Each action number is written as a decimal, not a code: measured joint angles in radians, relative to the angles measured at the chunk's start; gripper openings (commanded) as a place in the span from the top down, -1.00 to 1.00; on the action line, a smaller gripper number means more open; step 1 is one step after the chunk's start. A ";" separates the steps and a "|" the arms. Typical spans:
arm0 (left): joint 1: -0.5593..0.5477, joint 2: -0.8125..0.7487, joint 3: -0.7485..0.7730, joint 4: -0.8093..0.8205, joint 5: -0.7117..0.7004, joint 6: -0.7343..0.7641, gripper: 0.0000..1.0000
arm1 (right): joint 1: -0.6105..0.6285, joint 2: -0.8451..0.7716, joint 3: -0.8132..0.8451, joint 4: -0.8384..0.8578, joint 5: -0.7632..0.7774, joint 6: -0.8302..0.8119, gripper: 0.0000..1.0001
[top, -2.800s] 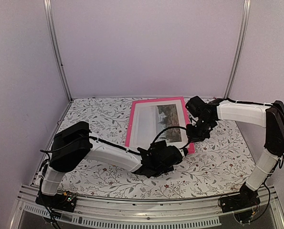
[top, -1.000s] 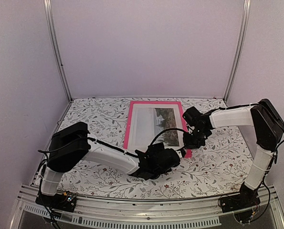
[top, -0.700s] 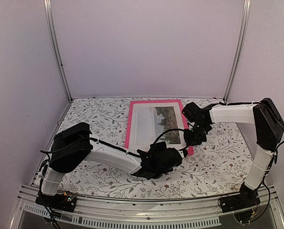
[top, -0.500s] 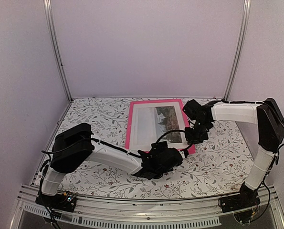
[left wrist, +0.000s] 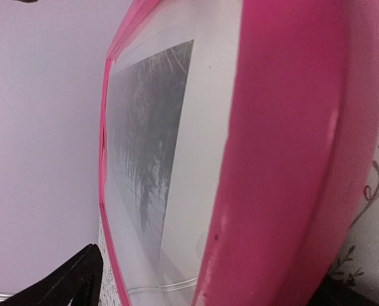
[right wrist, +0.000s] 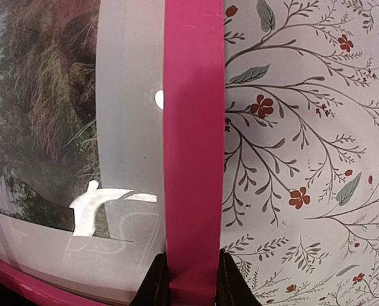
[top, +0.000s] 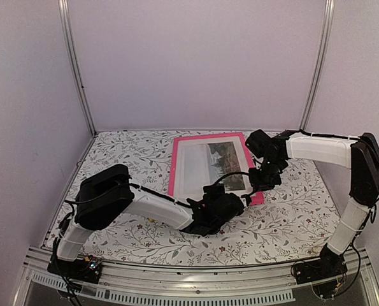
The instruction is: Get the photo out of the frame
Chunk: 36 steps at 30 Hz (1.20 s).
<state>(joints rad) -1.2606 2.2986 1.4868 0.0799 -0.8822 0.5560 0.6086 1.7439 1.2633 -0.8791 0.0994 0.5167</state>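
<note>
The frame [top: 174, 167], with its thin pink border, lies slanted on the floral table. The photo [top: 205, 166] sits inside it, white border around dark trees. My right gripper [top: 258, 182] is shut on the frame's right border near its near corner. In the right wrist view the black fingertips [right wrist: 157, 287] pinch the pink strip [right wrist: 192, 127] from both sides, with the photo [right wrist: 42, 95] to the left. My left gripper [top: 230, 203] is at the frame's near edge. The left wrist view is filled by the pink border [left wrist: 285, 159] and the photo [left wrist: 151, 127], and a black finger shows at its lower left.
The floral tablecloth [top: 285, 223] covers the whole table. Pale walls and two metal posts [top: 78, 70] close in the back and sides. A black cable [top: 224, 175] loops over the frame's near part above the left wrist.
The frame has shifted and turned slightly with the right gripper, which moved a little back and right. The left gripper has moved closer to the frame's near edge.
</note>
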 measured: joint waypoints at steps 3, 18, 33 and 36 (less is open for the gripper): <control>0.009 0.012 0.003 0.019 -0.019 0.024 -0.78 | 0.000 0.000 0.000 0.000 0.000 0.000 1.00; 0.009 0.032 0.003 0.109 -0.076 0.111 0.36 | 0.000 -0.017 -0.010 0.029 -0.001 0.018 0.96; 0.003 0.038 -0.022 0.217 -0.124 0.241 1.00 | 0.006 -0.112 -0.018 0.123 -0.038 0.037 -0.60; 0.003 0.038 -0.036 0.268 -0.129 0.255 1.00 | 0.006 -0.130 -0.007 0.151 -0.052 0.041 -0.82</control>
<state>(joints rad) -1.2575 2.3367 1.4506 0.3477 -1.0107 0.8108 0.6144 1.6138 1.2560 -0.7284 0.0471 0.5575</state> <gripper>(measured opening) 0.236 0.818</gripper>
